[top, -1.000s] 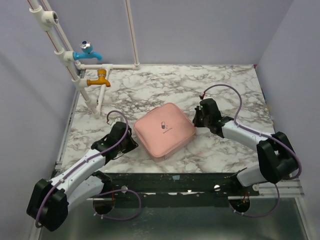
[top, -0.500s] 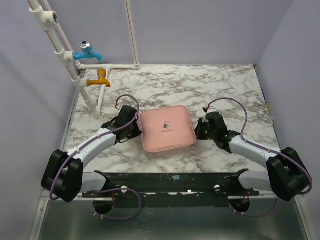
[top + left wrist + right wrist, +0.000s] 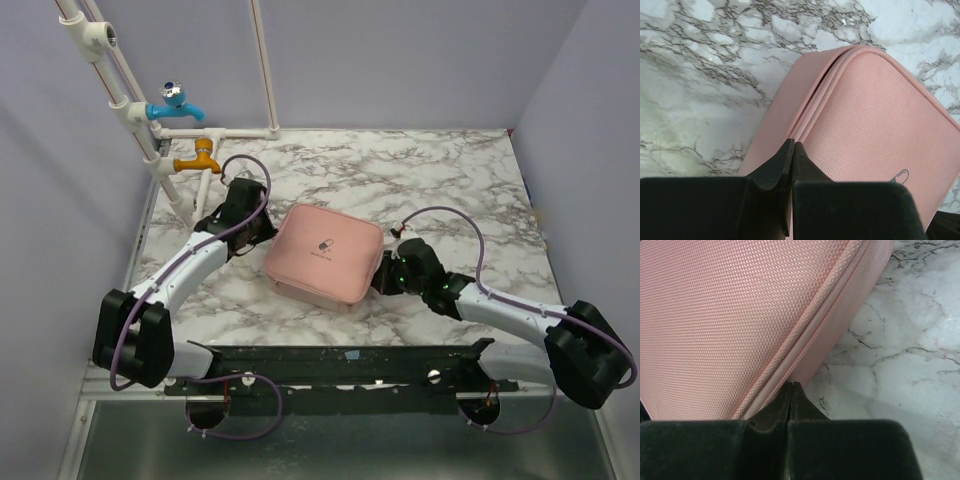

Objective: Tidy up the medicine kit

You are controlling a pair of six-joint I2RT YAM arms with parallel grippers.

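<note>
The closed pink medicine kit (image 3: 325, 255) lies mid-table (image 3: 450, 190). My left gripper (image 3: 792, 147) and right gripper (image 3: 791, 386), both clenched on nothing, sit against its opposite sides. A blue tap (image 3: 175, 103) and an orange tap (image 3: 198, 158) stand at the far left corner.

surface: marble-pattern table (image 3: 440, 170) | on it: closed pink medicine kit (image 3: 325, 255), flat, mid-table

You see medicine kit (image 3: 323, 256) lying flat at middle of counter (image 3: 430, 170), turned askew to counter edges. Left pincer (image 3: 266, 234) is at kit's left side, tips at seam. Right pincer (image 3: 381, 279) is at kit's right near side, tips at seam. Kit sits between your two pincers. Pipe frame (image 3: 135, 120) stands at far-left corner, upper tap (image 3: 176, 104) above lower tap (image 3: 199, 158), both well apart from kit.
</note>
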